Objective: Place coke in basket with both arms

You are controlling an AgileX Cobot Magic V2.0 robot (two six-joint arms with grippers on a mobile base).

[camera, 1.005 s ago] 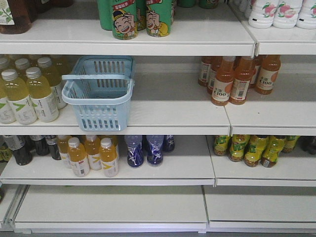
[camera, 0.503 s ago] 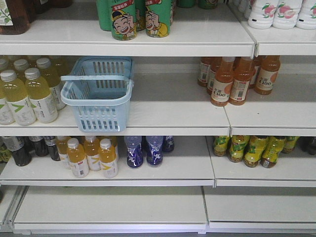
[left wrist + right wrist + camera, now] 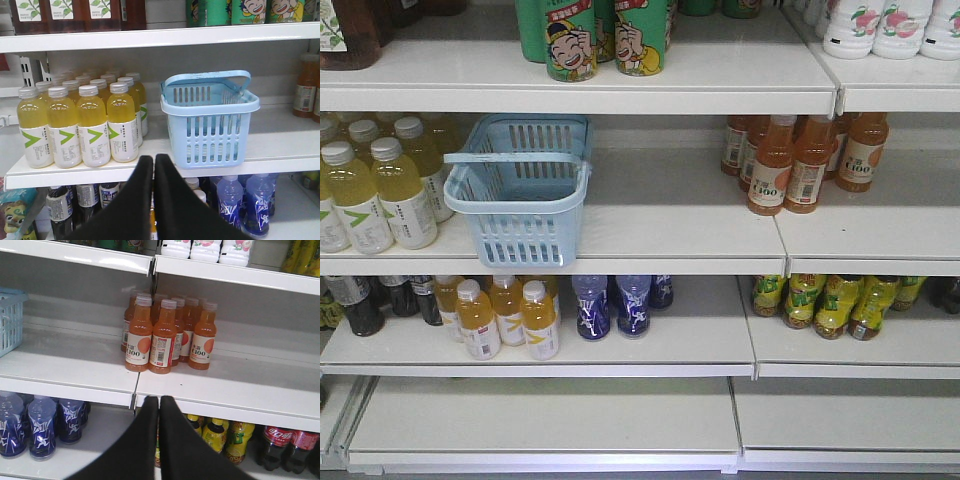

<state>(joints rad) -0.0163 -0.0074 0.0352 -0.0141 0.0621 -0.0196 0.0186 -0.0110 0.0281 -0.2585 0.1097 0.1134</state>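
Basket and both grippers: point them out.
basket (image 3: 210, 111), left wrist view, front rim.
left gripper (image 3: 153, 160), left wrist view, between the closed fingertips.
right gripper (image 3: 159, 401), right wrist view, between the closed fingertips.

Left gripper (image 3: 153, 159) and right gripper (image 3: 159, 400) both have jaws pressed together (tips touching).

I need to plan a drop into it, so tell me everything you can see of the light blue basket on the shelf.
The basket is light blue, plastic-looking, rectangular, with slotted walls and a thick rim. Its flat strap handle lies across the opening toward the back. It stands upright on the middle shelf, near its front edge, and looks empty. Yellow drink bottles stand beside it, a slim gap between.
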